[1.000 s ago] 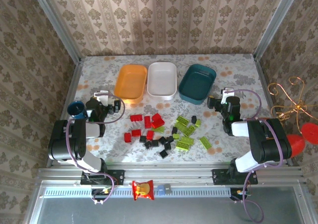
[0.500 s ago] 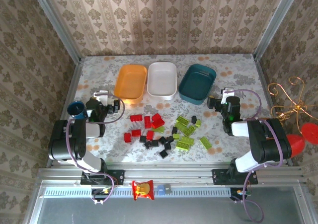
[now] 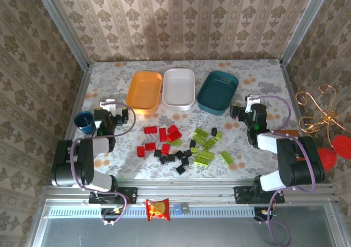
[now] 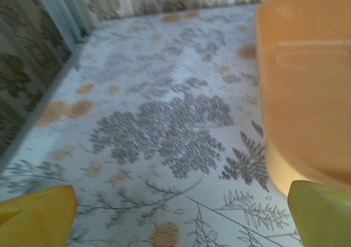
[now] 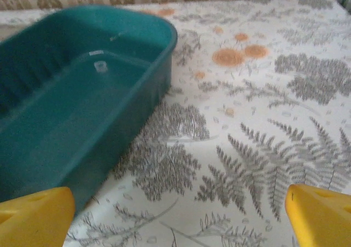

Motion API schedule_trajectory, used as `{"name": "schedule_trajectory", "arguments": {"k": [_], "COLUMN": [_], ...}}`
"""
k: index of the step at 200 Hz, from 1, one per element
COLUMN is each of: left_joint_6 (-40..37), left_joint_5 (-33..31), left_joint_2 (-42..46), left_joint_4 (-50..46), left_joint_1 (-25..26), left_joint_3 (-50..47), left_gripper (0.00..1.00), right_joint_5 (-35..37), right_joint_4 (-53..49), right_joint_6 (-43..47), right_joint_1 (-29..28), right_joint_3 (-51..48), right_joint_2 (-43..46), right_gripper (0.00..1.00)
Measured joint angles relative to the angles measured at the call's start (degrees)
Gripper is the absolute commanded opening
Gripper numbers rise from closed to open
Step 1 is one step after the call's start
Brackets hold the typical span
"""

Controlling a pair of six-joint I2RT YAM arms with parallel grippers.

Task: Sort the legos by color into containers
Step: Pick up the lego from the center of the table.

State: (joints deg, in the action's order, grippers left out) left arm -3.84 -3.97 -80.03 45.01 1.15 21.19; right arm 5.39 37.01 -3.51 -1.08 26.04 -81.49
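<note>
Red legos (image 3: 159, 137), black legos (image 3: 178, 156) and lime green legos (image 3: 205, 143) lie scattered at the table's middle front. Behind them stand three trays side by side: orange (image 3: 145, 90), white (image 3: 179, 87) and dark teal (image 3: 218, 91), all bare inside. My left gripper (image 3: 127, 116) hovers open left of the pile, and in its wrist view the orange tray (image 4: 307, 88) is at right. My right gripper (image 3: 235, 111) is open beside the teal tray (image 5: 71, 110). Both sets of yellow fingertips (image 4: 38, 217) (image 5: 321, 214) stand wide apart with nothing between.
A small blue cup (image 3: 83, 120) sits at the left table edge. A red-and-yellow snack packet (image 3: 157, 208) lies on the front rail. Metal frame posts and wallpapered walls enclose the table. A gold wire shape (image 3: 321, 113) and red discs are outside at right.
Both arms have risen a little. The legos and trays have not moved.
</note>
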Motion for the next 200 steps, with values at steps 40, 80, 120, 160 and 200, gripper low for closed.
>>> {"name": "schedule_trajectory", "arguments": {"k": [40,80,120,160,200], "left_joint_6": [3.10,13.88,30.12,47.60,57.72], "left_joint_5": [-5.14,-13.53,-10.69,0.17,11.85], "left_joint_2": [12.15,20.24,22.53,21.94,17.90], "left_joint_4": [-5.55,-1.14,6.43,7.39,8.85], "left_joint_1": [1.77,1.53,-4.26,-11.47,-15.85], "left_joint_3": [1.86,-1.57,-7.63,-7.45,-4.74], "left_gripper": [1.00,1.00,1.00,1.00,1.00], "right_joint_5": [2.12,11.39,15.30,8.41,4.98], "right_joint_4": [-7.54,-20.63,-40.00,-44.72,-47.36], "right_joint_6": [-3.37,-8.09,-23.15,-30.64,-29.20], "right_joint_1": [-0.31,-2.84,-2.25,-0.24,-4.48], "right_joint_3": [2.58,6.40,18.64,18.51,18.36], "right_joint_2": [5.51,9.16,9.18,9.22,11.08], "right_gripper": [1.00,1.00,1.00,1.00,1.00]}}
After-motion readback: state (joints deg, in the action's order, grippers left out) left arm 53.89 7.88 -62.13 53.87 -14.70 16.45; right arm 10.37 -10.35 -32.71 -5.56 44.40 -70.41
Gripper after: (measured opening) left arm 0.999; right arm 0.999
